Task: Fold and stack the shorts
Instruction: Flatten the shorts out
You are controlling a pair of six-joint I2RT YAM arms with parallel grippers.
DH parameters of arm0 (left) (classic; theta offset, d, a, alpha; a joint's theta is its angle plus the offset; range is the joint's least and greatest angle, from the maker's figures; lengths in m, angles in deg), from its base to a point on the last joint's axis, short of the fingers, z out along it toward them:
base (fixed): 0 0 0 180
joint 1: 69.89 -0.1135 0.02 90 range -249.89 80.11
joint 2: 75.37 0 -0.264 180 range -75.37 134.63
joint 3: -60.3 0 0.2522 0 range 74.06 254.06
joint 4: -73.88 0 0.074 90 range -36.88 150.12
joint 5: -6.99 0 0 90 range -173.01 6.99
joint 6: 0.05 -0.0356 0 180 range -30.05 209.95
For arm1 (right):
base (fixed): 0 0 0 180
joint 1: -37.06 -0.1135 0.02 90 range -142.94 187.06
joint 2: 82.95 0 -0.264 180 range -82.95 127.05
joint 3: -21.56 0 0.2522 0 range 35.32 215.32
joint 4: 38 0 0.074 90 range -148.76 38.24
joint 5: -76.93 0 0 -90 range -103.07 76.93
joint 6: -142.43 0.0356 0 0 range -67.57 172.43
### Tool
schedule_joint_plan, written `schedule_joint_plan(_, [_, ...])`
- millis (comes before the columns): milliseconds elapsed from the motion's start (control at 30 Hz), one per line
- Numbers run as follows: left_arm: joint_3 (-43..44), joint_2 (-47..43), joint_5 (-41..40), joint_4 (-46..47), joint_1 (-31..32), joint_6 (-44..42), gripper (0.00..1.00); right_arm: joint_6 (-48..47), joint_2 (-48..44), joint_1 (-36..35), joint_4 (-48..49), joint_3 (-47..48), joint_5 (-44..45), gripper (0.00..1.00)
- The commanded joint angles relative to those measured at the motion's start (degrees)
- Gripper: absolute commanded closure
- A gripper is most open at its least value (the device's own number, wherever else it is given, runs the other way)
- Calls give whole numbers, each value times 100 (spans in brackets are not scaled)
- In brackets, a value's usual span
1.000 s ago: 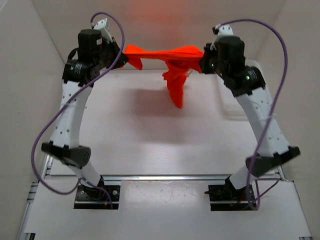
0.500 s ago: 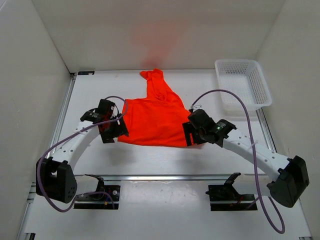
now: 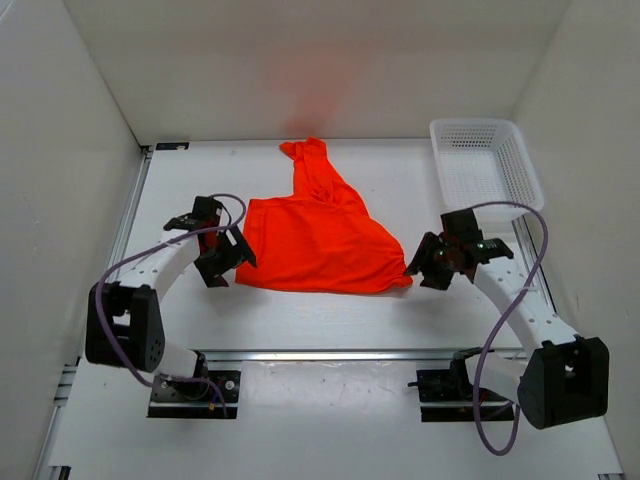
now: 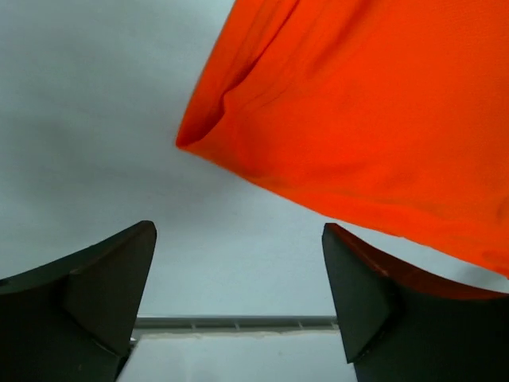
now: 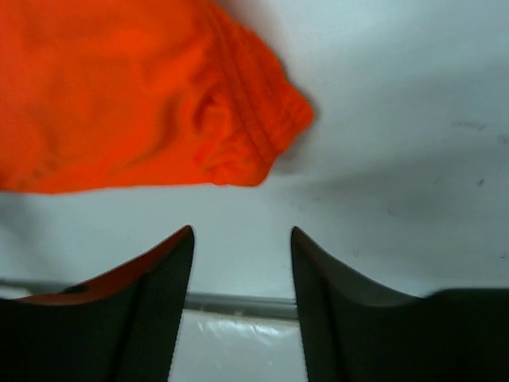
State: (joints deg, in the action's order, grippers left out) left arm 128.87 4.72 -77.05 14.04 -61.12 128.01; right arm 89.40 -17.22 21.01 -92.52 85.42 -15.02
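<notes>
Shorts (image 3: 320, 245): flat on the worktop (image 3: 300, 320), one leg lying toward the far wall.
Left tool (image 4: 238, 229): jaws wide, gripping nothing, just beside the shorts' left corner.
Right tool (image 5: 241, 231): jaws narrower, gripping nothing, near the gathered right corner.
Basket (image 3: 524, 190): far right, apart.

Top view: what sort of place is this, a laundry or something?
Likely a robotics lab test cell, not a laundry: plain white walls box in a table, a left arm and right arm stand at a metal rail, with one pair of shorts and a basket.
</notes>
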Motion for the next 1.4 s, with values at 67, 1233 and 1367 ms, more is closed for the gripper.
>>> schedule_joint_plan(67, [-251,435,556,486,-16,245,0,951,-307,568,823,-966,-2342,22])
schedule_joint_plan(1233, [1132,630,1179,848,-623,78,90,1288,2036,1482,2003,557,-1879,99])
schedule_joint_plan(1367, [3435,990,1285,-11,-746,-27,90,550,2900,1430,755,3649,-1879,99])
